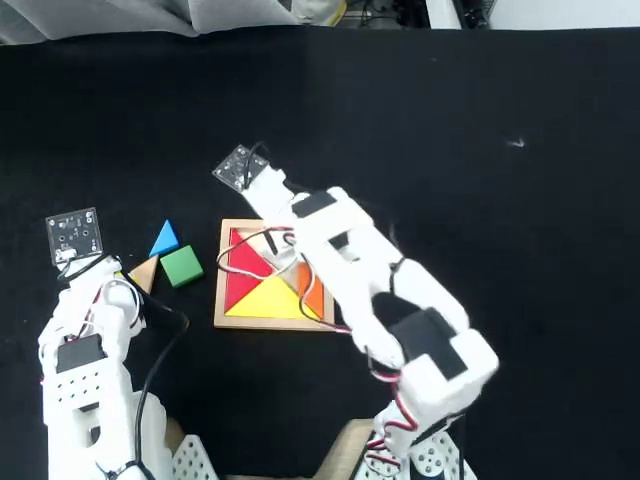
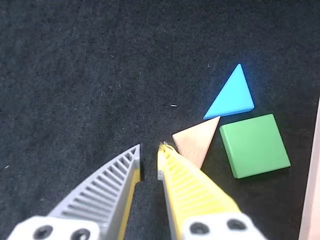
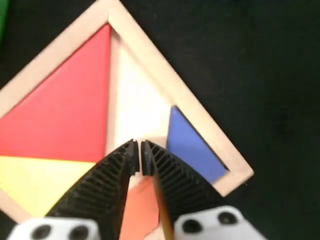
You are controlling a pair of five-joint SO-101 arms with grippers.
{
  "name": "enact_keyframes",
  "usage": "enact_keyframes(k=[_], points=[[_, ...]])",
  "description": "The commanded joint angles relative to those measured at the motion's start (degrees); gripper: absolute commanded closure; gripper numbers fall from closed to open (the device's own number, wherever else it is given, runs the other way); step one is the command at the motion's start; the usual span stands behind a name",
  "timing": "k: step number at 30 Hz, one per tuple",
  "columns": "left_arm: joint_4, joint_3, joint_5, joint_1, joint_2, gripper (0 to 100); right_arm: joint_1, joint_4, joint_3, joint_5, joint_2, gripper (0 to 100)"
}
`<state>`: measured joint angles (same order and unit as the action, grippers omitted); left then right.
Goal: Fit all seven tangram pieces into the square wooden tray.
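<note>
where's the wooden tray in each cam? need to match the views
High view: tray near centre, partly under the right arm, beside the green square.
Left wrist view: pale strip of tray rim at the frame edge, just past the green square.
Right wrist view: tray seen corner-on, under the pincer.
Shared landmark: green square; the green sliver at the right wrist frame's edge is probably it.
</note>
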<state>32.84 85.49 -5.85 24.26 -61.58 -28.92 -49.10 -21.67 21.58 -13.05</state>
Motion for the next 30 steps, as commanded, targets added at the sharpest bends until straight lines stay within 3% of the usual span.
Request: enact_keyframes(k=[1, 13, 20, 26, 30], points=[[-0.9, -0.4, -0.4, -0.6, -0.3, 93, 0.9, -2.4, 5.8, -0.4, -1.0, 98.8], [-0.9, -0.4, -0.4, -0.6, -0.3, 93, 4.8, -3.0, 6.3, 0.1, -1.8, 98.8], [-0.9, -0.4, -0.4, -0.6, -0.3, 93, 2.8, -4.7, 6.0, 0.0, -0.9, 98.8], [-0.9, -0.4, -0.4, -0.5, -0.3, 93, 1.2, -9.4, 5.6, 0.0, 7.3, 98.8], [-0.5, -1.1, 0.1, -0.5, -0.4, 93, 6.0, -8.8, 1.4, -0.3, 16.3, 98.8]])
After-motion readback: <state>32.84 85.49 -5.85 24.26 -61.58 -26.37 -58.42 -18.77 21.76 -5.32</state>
